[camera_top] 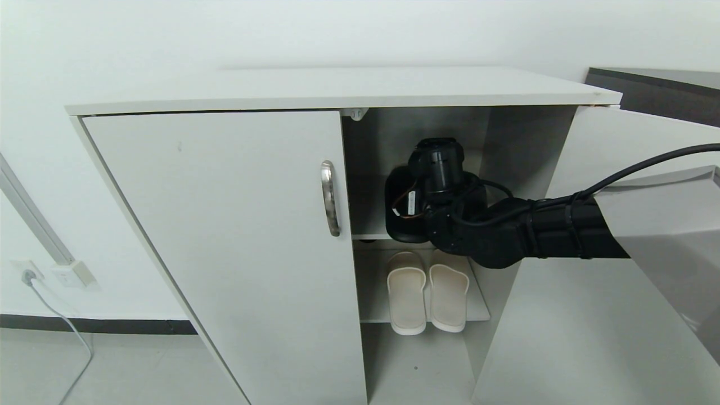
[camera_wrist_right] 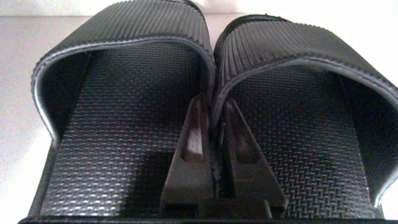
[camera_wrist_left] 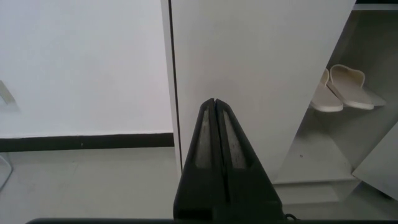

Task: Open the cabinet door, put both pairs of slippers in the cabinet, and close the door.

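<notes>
my right arm looks matte black, black cable tied along it, grey shell behind; left gripper and right gripper are black wedges.

Cabinet against the wall, a pair of slippers on each level inside.
The cabinet has its left door shut and its right door swung out to the right. In the open right half, the lower pair of slippers lies side by side on the lower shelf, heels over its front edge. The upper pair of slippers is in the compartment above, with the right gripper pinching their adjoining inner walls. The left gripper hangs before the left door.
</notes>
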You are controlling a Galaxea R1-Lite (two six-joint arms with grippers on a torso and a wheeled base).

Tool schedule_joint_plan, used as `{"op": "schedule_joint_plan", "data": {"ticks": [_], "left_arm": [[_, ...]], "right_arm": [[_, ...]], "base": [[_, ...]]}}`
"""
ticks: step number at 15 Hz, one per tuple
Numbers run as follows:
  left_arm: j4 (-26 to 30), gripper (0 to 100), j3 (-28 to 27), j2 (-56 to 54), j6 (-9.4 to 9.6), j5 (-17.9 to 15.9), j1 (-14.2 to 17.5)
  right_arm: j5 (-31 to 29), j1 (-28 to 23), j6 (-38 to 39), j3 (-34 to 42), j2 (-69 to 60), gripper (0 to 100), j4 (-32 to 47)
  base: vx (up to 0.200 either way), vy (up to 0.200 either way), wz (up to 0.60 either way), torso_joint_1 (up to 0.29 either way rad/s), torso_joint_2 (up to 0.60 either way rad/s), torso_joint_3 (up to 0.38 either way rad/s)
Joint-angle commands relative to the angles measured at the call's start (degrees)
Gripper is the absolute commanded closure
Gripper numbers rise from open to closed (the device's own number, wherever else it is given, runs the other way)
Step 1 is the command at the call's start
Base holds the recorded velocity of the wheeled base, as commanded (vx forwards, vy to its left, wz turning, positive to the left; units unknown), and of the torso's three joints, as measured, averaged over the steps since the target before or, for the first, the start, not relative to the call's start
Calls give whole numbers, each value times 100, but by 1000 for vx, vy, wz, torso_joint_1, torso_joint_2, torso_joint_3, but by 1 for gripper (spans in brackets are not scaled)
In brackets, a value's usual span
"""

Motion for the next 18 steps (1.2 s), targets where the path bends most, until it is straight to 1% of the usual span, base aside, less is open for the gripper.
{"op": "schedule_joint_plan", "data": {"ticks": [1,2,3,7,12,14,15,18], "left_arm": [[-1,100,0,4,-2,2,1],[-1,100,0,4,-2,2,1],[-1,100,0,4,-11,2,1],[-1,100,0,4,-11,2,1],[-1,100,0,4,-11,2,1],[-1,100,0,4,-11,2,1],[-1,100,0,4,-11,2,1],[-1,100,0,4,-2,2,1]], "right_arm": [[-2,10,3,-7,26,100,-3],[-2,10,-5,-7,26,100,-3],[-2,10,-5,-16,26,0,5],[-11,36,-5,81,-35,0,5],[-81,352,65,1048,-914,0,-21],[-81,475,56,1443,-1204,0,-214],[-81,625,12,1962,-1529,0,-513],[-73,985,39,3087,-2224,0,-900]], "base": [[0,0,0,0,0,0],[0,0,0,0,0,0],[0,0,0,0,0,0],[0,0,0,0,0,0],[0,0,0,0,0,0],[0,0,0,0,0,0],[0,0,0,0,0,0],[0,0,0,0,0,0]]}}
